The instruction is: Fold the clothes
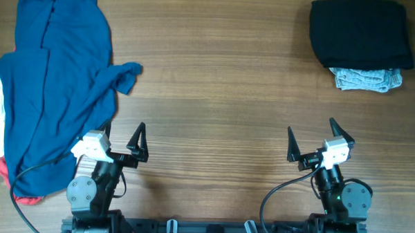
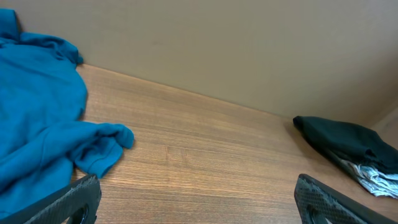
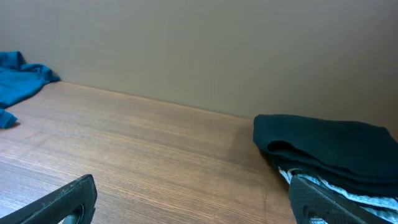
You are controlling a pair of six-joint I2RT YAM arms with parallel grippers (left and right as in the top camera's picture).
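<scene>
Right now I'm between garments, both sets of jaws spread empty at the near edge of the desk (image 1: 215, 82), so I reckon next comes pulling the crumpled blue T-shirt (image 1: 53, 83) on the left out flat, clear of the folded black pile (image 1: 361, 32) far right.

Soft matt cloth T-shirt (image 1: 53, 90); wood-grain table (image 1: 215, 96)

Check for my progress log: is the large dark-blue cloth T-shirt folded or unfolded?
Unfolded: the large dark-blue cloth T-shirt lies rumpled and sprawled at the wooden table's left, one sleeve sticking out.
</scene>
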